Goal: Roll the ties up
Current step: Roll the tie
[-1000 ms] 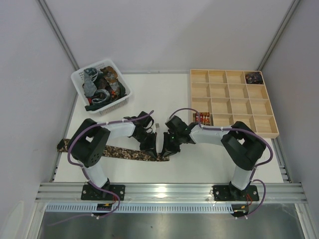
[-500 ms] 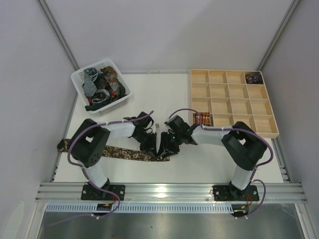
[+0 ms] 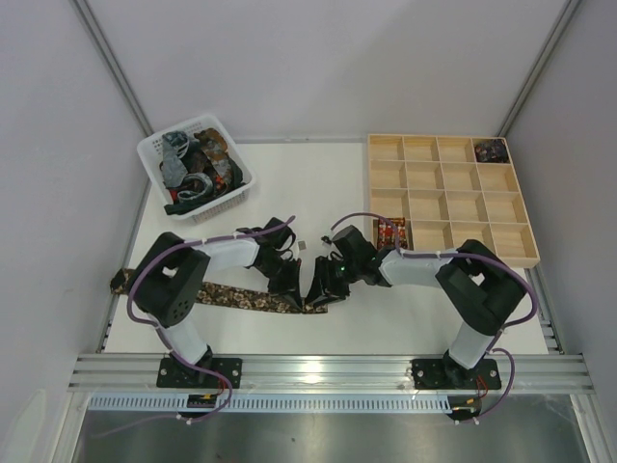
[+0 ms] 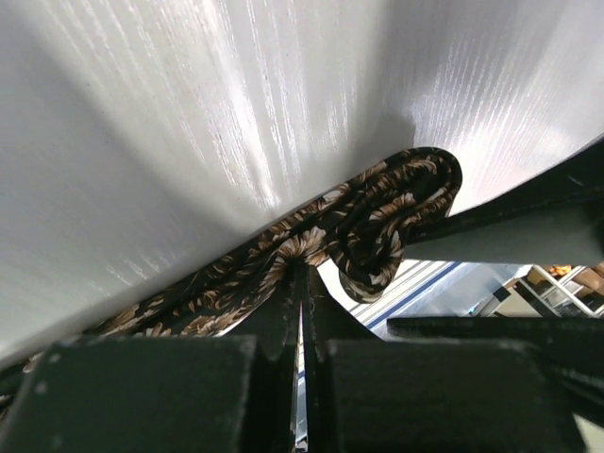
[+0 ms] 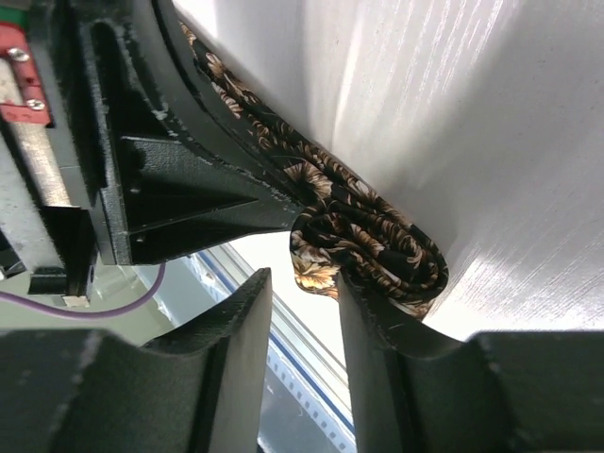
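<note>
The brown floral tie (image 3: 231, 295) lies flat along the near part of the table (image 3: 318, 183). It runs from the table's left edge to the middle, just in front of the two arms. Its right-hand end is wound into a small, loose roll (image 4: 401, 212) that rests on the table, with the unrolled strip trailing away to the left.

The left tool (image 4: 302, 274) has its fingers pressed together. Their tips sit on the flat strip right beside the roll, on the unrolled side. Whether any fabric is nipped between them cannot be told.

The right tool (image 5: 304, 288) comes in from the opposite side with its fingers spread and a clear gap between them. The roll lies at its fingertips, against the tip of one finger (image 5: 377, 321), and is not clamped. The two tools face each other closely with the roll between them.

At the back left of the table a white basket (image 3: 147, 154) holds a heap of other ties (image 3: 198, 164) in grey, red and dark patterns. At the back right stands a wooden tray (image 3: 451, 190) of square compartments. One rolled tie sits in its far right corner cell (image 3: 492, 149) and another in a cell on its near left side (image 3: 390, 230).
</note>
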`<state>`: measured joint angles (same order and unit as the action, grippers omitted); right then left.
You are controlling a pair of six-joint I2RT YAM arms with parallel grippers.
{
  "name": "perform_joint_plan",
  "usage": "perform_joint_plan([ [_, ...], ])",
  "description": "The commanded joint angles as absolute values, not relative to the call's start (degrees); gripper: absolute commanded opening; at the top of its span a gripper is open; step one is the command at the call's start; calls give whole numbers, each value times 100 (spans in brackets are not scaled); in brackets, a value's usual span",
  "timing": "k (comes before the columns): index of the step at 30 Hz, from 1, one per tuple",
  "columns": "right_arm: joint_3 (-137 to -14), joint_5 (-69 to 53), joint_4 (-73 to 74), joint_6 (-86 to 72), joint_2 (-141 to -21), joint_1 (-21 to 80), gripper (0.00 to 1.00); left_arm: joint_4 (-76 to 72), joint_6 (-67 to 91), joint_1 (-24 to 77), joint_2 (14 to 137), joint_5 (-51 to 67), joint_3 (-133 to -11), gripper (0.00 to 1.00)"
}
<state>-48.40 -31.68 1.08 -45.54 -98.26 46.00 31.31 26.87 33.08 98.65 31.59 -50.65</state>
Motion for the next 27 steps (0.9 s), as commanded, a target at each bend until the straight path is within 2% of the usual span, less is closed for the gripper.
perform_joint_plan([
  [1,-4711,-3331,-298,-4614,-9694,4535,39,3225,2672,3243,9536,3085,-5045,0],
  [5,-4606,-3366,-527,-4685,-9703,4535,30,3322,2689,3226,9422,3076,-5054,0],
  [12,-4526,-3402,-686,-4685,-9765,4509,22,3515,2681,3190,9194,3050,-5089,0],
  [19,-4526,-3402,-712,-4684,-10054,4482,5,3454,2830,3182,9062,3304,-5203,0],
  [27,-4526,-3366,-765,-4720,-10134,4456,1,2946,3199,3190,9167,3787,-5124,0],
])
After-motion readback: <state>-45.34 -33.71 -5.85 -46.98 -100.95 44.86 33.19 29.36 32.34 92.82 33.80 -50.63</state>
